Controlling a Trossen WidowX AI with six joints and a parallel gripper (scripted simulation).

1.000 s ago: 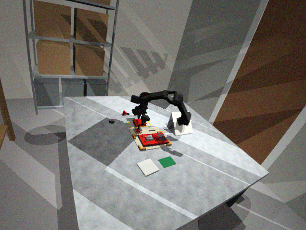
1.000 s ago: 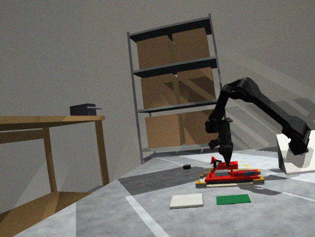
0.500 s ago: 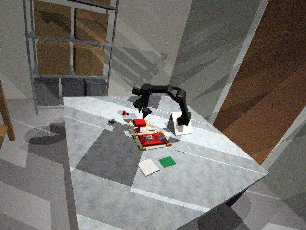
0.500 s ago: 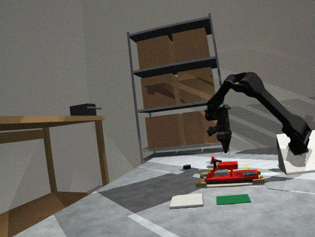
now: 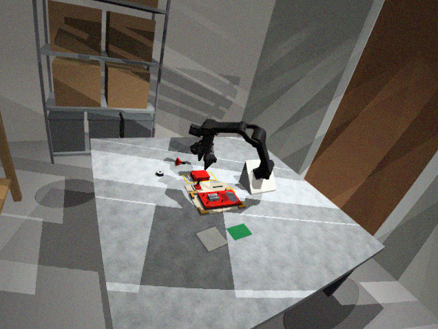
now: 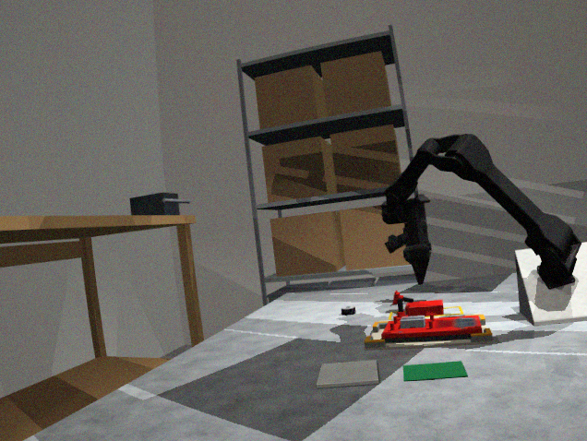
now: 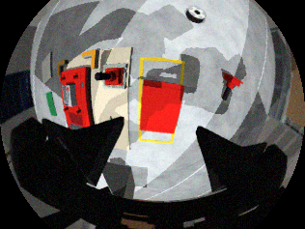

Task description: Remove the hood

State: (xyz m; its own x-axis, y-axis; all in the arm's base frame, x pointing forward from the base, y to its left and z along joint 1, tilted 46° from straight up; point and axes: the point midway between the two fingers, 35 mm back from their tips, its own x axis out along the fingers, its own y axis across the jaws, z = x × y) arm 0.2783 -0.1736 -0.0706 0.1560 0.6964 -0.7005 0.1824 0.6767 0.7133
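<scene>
The hood, a red block (image 5: 200, 175) (image 6: 425, 307) (image 7: 162, 107), lies on the table within the yellow outline (image 5: 215, 176) (image 6: 461, 311) (image 7: 161, 60). In the wrist view its right side covers part of the outline's right line, so I cannot tell its exact margin there. The red toy car (image 5: 226, 199) (image 6: 431, 330) (image 7: 83, 100) sits beside it in a fixture with orange corners, a grey block showing on top. My gripper (image 5: 204, 164) (image 6: 420, 282) (image 7: 161, 125) is open and empty. It hangs above the hood, pointing down, and touches nothing.
A red block with a black stick (image 5: 197, 186) (image 7: 113, 76) stands on the beige board (image 7: 111, 102) by the car. A red and black piece (image 5: 178, 162) (image 7: 232, 81) and a small wheel (image 5: 159, 173) (image 7: 196, 14) lie beyond. Grey (image 5: 211, 238) and green (image 5: 239, 231) tiles lie nearer the top camera.
</scene>
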